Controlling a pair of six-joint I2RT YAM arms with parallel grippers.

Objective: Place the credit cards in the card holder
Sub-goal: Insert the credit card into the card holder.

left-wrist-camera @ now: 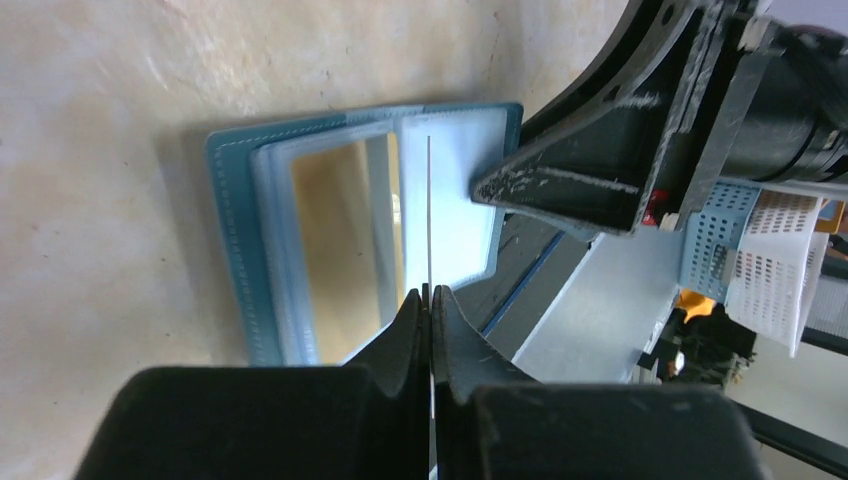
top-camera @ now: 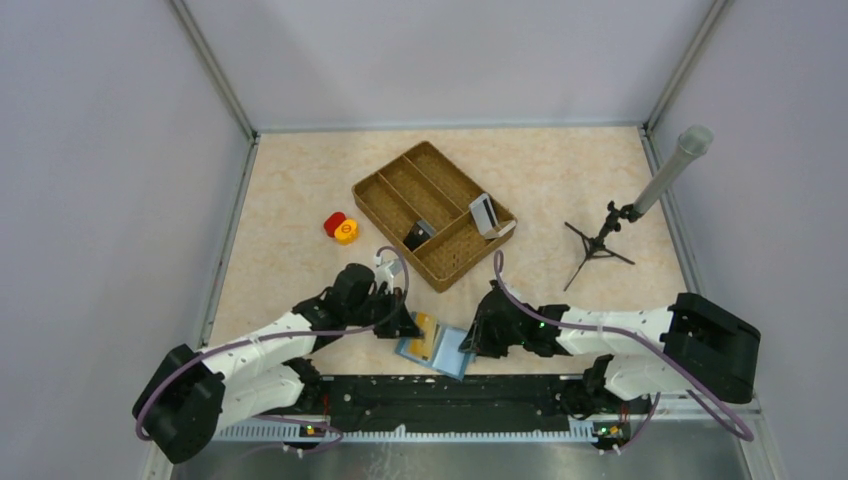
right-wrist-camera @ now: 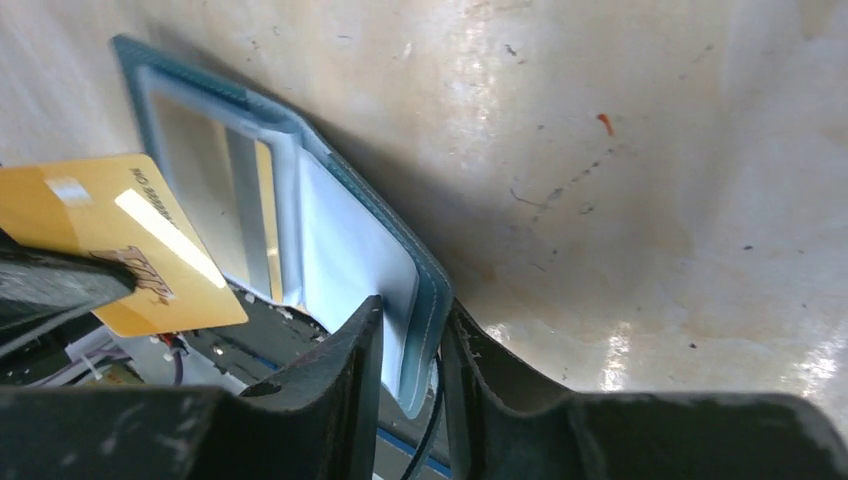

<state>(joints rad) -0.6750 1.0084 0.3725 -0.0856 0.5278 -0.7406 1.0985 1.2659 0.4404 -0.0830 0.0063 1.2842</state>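
Card holder (right-wrist-camera: 350, 240) seemingly in R hand (right-wrist-camera: 410, 320); L hand (left-wrist-camera: 430, 295) pinches tan card (right-wrist-camera: 120, 240).

a: what sort of place?
b: robot lab, a closed test cell. not a home or a shop. plain pale wall panels (top-camera: 100, 180) on three sides, bare metal frame posts (top-camera: 212, 68) at the corners.
a: furnishing?
b: one marbled beige tabletop (top-camera: 290, 180). left arm (top-camera: 265, 345) and right arm (top-camera: 615, 325) bolted to a black rail (top-camera: 450, 392) at its near edge, with purple cables (top-camera: 497, 268) looped along them. small black tripod (top-camera: 597, 245) at the right, holding a grey tube (top-camera: 670, 172).
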